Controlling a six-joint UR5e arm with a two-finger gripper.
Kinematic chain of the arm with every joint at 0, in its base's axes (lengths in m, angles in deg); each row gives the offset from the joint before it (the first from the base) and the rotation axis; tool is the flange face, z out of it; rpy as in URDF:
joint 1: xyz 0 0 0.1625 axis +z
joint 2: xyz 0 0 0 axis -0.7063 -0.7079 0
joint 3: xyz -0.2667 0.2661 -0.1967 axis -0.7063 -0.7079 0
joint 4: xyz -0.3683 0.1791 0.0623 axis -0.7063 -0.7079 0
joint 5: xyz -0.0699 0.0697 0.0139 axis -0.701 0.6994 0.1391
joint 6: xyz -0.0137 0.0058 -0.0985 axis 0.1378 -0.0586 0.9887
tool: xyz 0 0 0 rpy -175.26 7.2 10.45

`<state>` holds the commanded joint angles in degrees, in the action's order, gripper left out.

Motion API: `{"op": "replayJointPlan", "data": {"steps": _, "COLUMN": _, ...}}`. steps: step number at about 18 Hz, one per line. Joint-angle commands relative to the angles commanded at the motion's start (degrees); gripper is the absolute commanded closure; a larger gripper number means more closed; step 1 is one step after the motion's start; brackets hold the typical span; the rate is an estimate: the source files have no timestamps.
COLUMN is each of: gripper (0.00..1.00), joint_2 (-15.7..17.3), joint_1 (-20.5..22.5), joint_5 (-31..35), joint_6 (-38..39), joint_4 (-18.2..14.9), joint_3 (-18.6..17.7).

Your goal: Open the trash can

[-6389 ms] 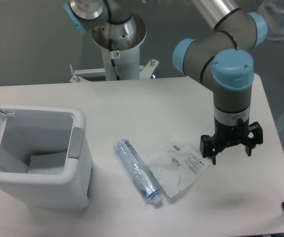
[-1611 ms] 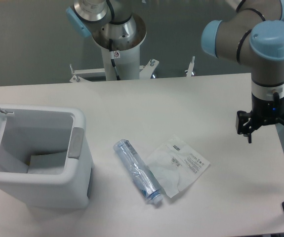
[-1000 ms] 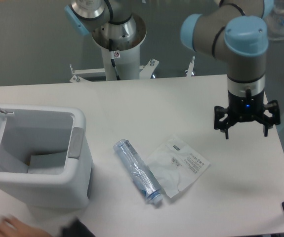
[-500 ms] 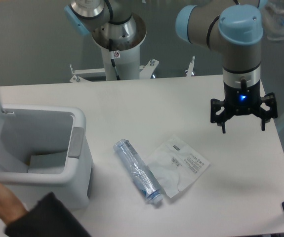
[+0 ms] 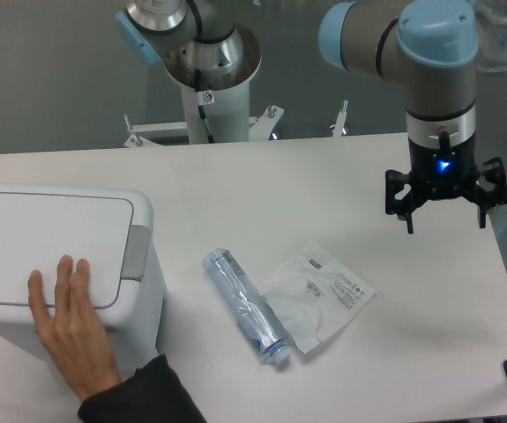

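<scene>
1. One boxy white plastic trash can [image 5: 68, 273] sits at your tabletop's [image 5: 262, 189] left edge, lid flat down.
2. You'll see a person's hand [image 5: 72, 322] pressing on that lid.
3. Nearby lie a crushed clear plastic bottle [image 5: 244, 306] and a clear plastic wrapper [image 5: 324, 295].
4. Your two-finger black claw [image 5: 445, 218] hovers at the right, spread open, holding nothing.

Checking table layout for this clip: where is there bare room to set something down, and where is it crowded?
Bare table runs along the far edge, from behind the trash can to below the robot hand. The near right corner is bare too. The middle is crowded: the crushed bottle lies against the plastic packet. A person's hand rests on the closed lid.
</scene>
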<state>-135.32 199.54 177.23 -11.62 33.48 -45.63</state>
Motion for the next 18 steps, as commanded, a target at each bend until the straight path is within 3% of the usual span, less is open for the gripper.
{"op": "replayJointPlan", "data": {"steps": 14, "gripper": 0.00, "joint_2": 0.17, "joint_1": -2.64, "joint_5": 0.53, "joint_6": 0.61, "joint_4": -0.35, "joint_3": -1.14}}
{"op": "replayJointPlan", "data": {"steps": 18, "gripper": 0.00, "joint_2": 1.49, "joint_1": -5.53, "joint_5": -0.52, "joint_6": 12.11, "joint_4": 0.00, "joint_3": 0.08}}
